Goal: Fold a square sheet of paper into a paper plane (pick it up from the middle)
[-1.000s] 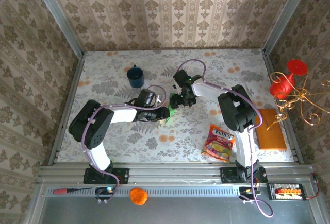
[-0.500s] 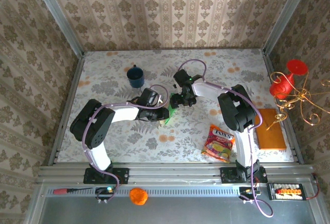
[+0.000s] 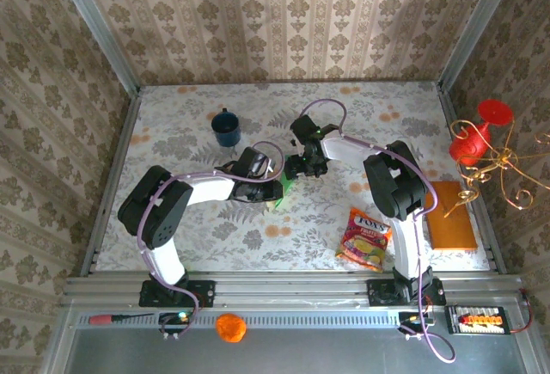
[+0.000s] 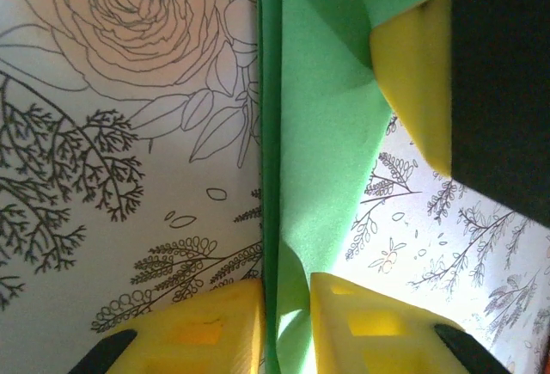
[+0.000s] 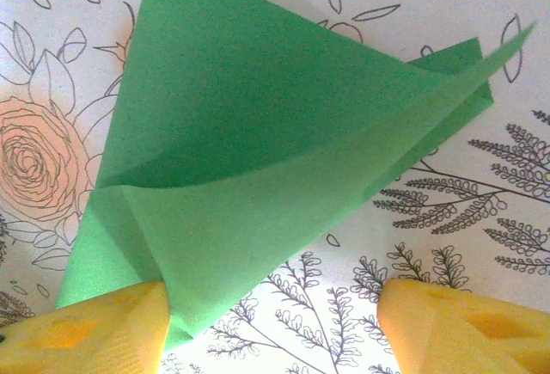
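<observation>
The square sheet of paper (image 3: 288,187) is bright green and folded into a pointed, layered shape with a long crease. It lies on the flowered tablecloth at mid-table. In the left wrist view the paper (image 4: 322,133) runs up from between my yellow fingers (image 4: 215,327), and my left gripper (image 4: 286,292) is shut on its folded ridge. My right gripper (image 5: 271,322) stands open just above the paper (image 5: 258,125), one loose flap curling up beside its left finger (image 5: 86,331). From above, the left gripper (image 3: 277,187) and the right gripper (image 3: 301,172) meet at the paper.
A blue mug (image 3: 227,128) stands behind the left arm. A colourful snack packet (image 3: 367,238) lies at the front right, an orange-brown board (image 3: 450,215) by the right edge, and a red ornament on gold wire (image 3: 479,144) beyond it.
My left gripper's jaws have narrowed onto the paper's ridge. The right gripper has barely shifted.
</observation>
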### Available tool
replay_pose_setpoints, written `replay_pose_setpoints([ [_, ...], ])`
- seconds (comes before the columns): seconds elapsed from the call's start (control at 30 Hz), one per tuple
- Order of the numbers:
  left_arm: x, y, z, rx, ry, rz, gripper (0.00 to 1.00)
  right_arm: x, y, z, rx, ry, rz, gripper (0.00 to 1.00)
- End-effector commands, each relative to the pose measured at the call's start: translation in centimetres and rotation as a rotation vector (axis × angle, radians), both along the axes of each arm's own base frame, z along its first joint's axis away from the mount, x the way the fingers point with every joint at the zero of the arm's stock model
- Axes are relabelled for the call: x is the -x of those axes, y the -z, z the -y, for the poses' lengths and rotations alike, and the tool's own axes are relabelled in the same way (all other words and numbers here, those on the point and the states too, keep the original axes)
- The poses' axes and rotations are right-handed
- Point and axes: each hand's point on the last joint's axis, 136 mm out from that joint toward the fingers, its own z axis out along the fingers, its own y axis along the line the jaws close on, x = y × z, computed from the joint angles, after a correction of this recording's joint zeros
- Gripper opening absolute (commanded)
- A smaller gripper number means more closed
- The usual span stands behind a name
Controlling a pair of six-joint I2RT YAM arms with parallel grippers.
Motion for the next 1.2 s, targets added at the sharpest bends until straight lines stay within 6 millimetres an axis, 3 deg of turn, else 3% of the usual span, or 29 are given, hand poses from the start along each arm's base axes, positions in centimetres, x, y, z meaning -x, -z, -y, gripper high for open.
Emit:
replay_pose_setpoints([
  [0.0, 3.8, 5.2, -2.4, -0.18, 0.042, -0.124, 0.24, 3.4, 5.3, 3.5, 0.118, 0.062, -0.184, 0.68],
  [0.37, 4.2, 6.0, -3.0, -0.233, 0.053, -0.133, 0.23, 3.0, 4.9, 3.3, 0.082, 0.111, -0.188, 0.63],
  [0.43, 4.3, 6.0, -2.9, -0.235, 0.057, -0.134, 0.23, 2.6, 3.7, 2.8, 0.034, 0.119, -0.167, 0.63],
  [0.67, 4.1, 5.9, -2.9, -0.241, 0.063, -0.13, 0.23, 1.5, -4.2, 2.0, -0.258, 0.178, -0.012, 0.67],
  [0.83, 4.0, 5.8, -2.7, -0.237, 0.063, -0.126, 0.23, 3.4, -6.7, 1.6, -0.395, 0.176, 0.027, 0.64],
  [1.03, 3.8, 5.6, -2.6, -0.233, 0.067, -0.119, 0.23, 5.0, -7.0, -1.6, -0.517, 0.131, 0.005, 0.45],
  [1.17, 3.7, 5.5, -2.5, -0.231, 0.067, -0.115, 0.23, 4.9, -6.1, -3.6, -0.566, 0.133, -0.029, 0.29],
])
